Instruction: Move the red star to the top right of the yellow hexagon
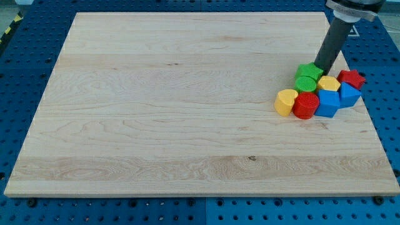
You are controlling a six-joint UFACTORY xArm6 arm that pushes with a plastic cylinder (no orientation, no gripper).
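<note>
The red star (352, 78) lies at the right end of a tight cluster of blocks near the board's right edge. The yellow hexagon (329, 83) sits just to its left, touching or nearly touching it. My tip (323, 69) is down at the cluster's top side, just above the yellow hexagon and against the right side of the green star (309, 70). The tip is to the left of the red star and apart from it.
A green round block (306, 84) sits below the green star. A yellow heart (286, 102), a red round block (305, 106) and two blue blocks (328, 104) (349, 95) form the cluster's lower row. The wooden board (156, 112) lies on a blue perforated table.
</note>
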